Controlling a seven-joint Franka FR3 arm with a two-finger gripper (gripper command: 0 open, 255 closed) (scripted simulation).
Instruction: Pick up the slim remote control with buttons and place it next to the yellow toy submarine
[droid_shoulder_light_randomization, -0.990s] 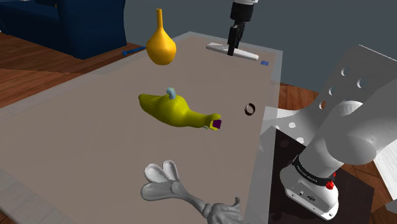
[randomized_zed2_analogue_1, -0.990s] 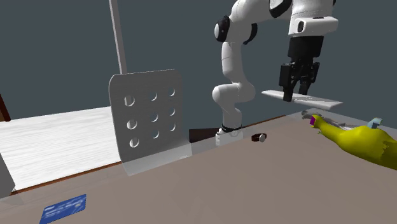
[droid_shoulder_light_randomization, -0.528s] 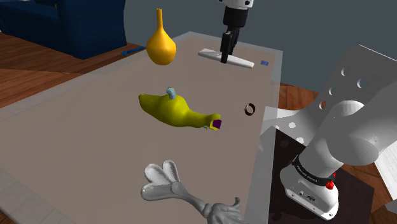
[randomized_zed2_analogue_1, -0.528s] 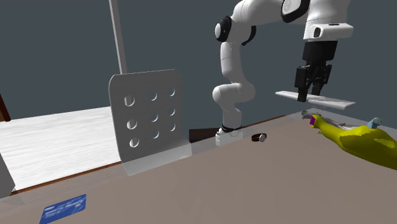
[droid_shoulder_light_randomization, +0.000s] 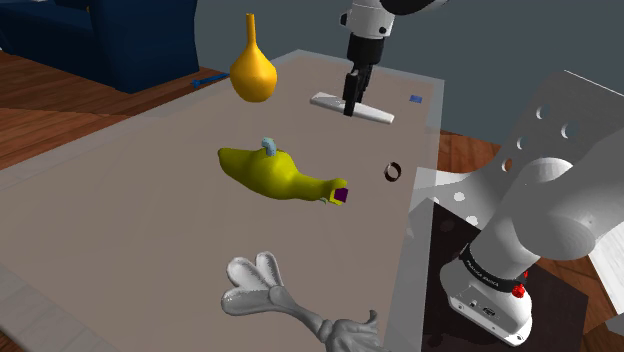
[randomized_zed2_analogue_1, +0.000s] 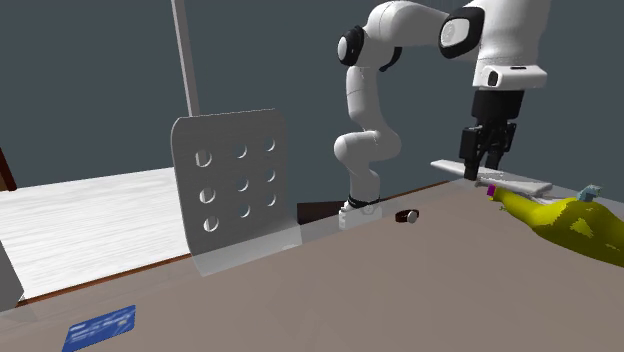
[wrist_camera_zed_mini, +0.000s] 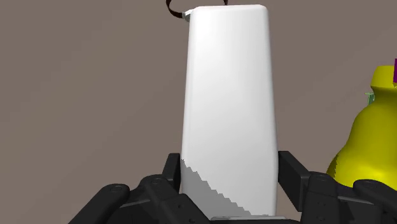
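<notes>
Wrist view: the black end effector (wrist_camera_zed_mini: 229, 172) clamps its two fingers around the middle of a slim, plain white remote control (wrist_camera_zed_mini: 229, 83), which juts straight out ahead of it. No buttons can be made out on the face shown.

From the shoulder view, the end effector (droid_shoulder_light_randomization: 352, 100) points down and carries the remote control (droid_shoulder_light_randomization: 376, 112) roughly level, apparently lifted clear of the grey-brown worktop (droid_shoulder_light_randomization: 120, 230). The yellow toy submarine (wrist_camera_zed_mini: 372, 140) lies on the worktop below the end effector and off to one side of the held remote, purple tail end nearest. In the second exterior view, the end effector (randomized_zed2_analogue_1: 485, 165) holds the remote control (randomized_zed2_analogue_1: 525, 183) so that its middle shows just above that tail of the yellow toy submarine (randomized_zed2_analogue_1: 565, 222).

Farther out, a small dark ring (droid_shoulder_light_randomization: 392, 171) lies on the worktop between the end effector and the arm's stand. An orange-yellow gourd-shaped vase (droid_shoulder_light_randomization: 252, 72) stands off to the end effector's other side, toward the shoulder view's left. A grey figure (droid_shoulder_light_randomization: 270, 290) lies well beyond the yellow toy submarine (droid_shoulder_light_randomization: 275, 172).

The pick-up looks complete, and the remote appears close to its goal. What seems left is to lower it onto bare worktop beside the submarine, not on top of it, then let go and draw clear.
</notes>
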